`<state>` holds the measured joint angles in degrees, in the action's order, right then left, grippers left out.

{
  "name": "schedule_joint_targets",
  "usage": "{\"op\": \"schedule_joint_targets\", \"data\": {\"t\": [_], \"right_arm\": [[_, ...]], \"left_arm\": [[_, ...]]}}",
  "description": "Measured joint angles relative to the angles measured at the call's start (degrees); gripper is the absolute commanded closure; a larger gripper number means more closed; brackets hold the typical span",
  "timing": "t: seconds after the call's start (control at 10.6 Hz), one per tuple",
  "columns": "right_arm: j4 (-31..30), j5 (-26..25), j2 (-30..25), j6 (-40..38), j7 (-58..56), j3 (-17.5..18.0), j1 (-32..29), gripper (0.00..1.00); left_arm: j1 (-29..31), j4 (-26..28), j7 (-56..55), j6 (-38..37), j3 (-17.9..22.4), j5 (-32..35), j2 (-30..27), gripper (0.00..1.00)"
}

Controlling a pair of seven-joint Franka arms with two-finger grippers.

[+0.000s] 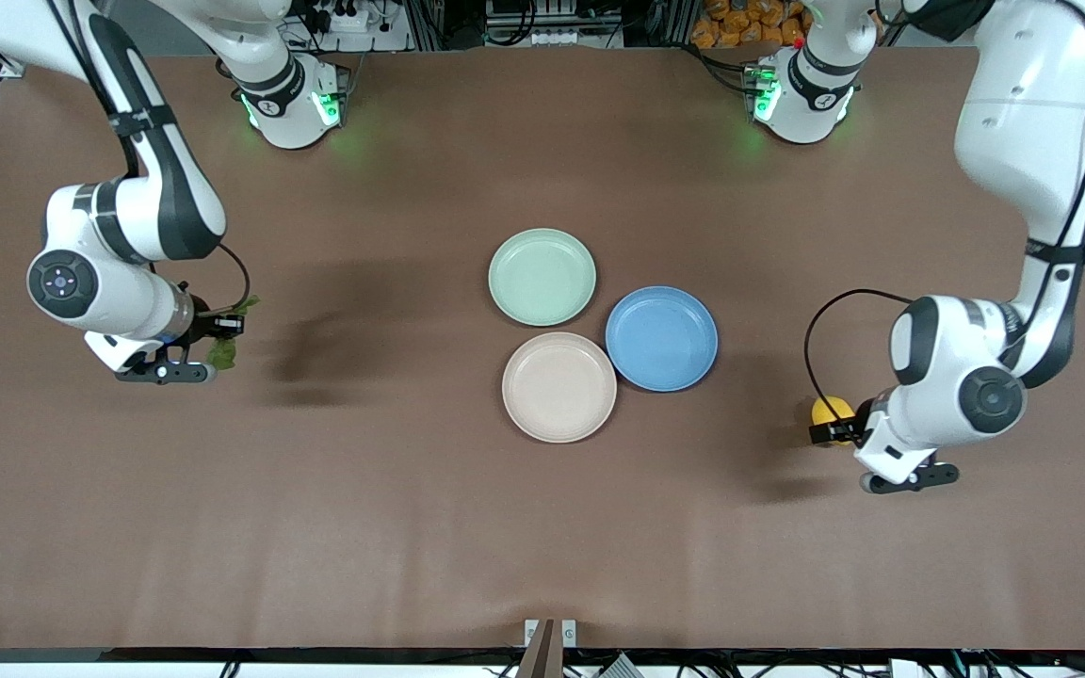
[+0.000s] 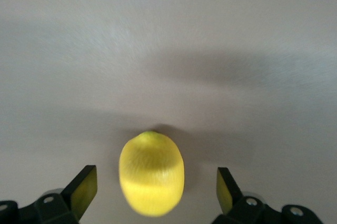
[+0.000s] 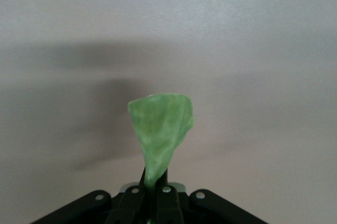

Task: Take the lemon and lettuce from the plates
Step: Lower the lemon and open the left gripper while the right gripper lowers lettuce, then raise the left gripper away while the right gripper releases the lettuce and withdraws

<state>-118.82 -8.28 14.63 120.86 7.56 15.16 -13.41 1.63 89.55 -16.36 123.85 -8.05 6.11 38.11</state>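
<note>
The yellow lemon (image 1: 831,411) is on the brown table toward the left arm's end, away from the plates. My left gripper (image 1: 834,426) is open above it. In the left wrist view the lemon (image 2: 151,174) sits between the spread fingers (image 2: 84,190), touching neither. My right gripper (image 1: 226,329) is shut on the green lettuce (image 1: 222,355) and holds it over the table toward the right arm's end. In the right wrist view the leaf (image 3: 160,126) sticks out of the closed gripper (image 3: 156,179). The mint plate (image 1: 542,276) and the beige plate (image 1: 558,386) are empty.
An empty blue plate (image 1: 661,338) touches only the beige plate at the table's middle, on the side toward the left arm's end. The brown table (image 1: 392,490) is bare around the right gripper.
</note>
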Motion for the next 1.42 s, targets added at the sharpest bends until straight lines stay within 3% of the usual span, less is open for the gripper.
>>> {"op": "schedule_joint_targets", "data": {"t": [0.38,0.47,0.57,0.66,1.13,1.42], "right_arm": [[-0.4,-1.7,5.6,6.8,-1.4,-1.4,-2.6,0.96],[-0.4,-1.9,7.3,8.5,-1.4,-1.9,-2.6,0.71],[-0.4,-1.9,8.5,9.7,-1.4,-2.4,-2.6,0.18],[-0.3,-1.9,9.2,10.2,-1.4,-2.7,-2.6,0.0],[3.2,-3.7,8.8,8.8,-2.6,-4.0,-2.5,0.0],[4.0,-3.9,5.8,7.4,-2.7,-7.4,0.2,0.0]], "left_arm": [[-0.1,-1.0,0.8,-5.2,-1.1,0.0,-10.1,0.0],[-0.2,-1.6,0.8,-7.9,-1.6,0.0,-12.4,0.0],[-0.2,-2.4,0.8,-10.6,-2.0,0.0,-14.5,0.0],[-0.2,-3.0,0.8,-12.7,-2.3,0.0,-16.5,0.0],[-0.1,-5.7,0.8,-23.4,-3.5,0.0,-24.5,0.0],[0.0,-8.0,0.8,-29.0,-3.5,-0.8,-28.5,0.0]]}}
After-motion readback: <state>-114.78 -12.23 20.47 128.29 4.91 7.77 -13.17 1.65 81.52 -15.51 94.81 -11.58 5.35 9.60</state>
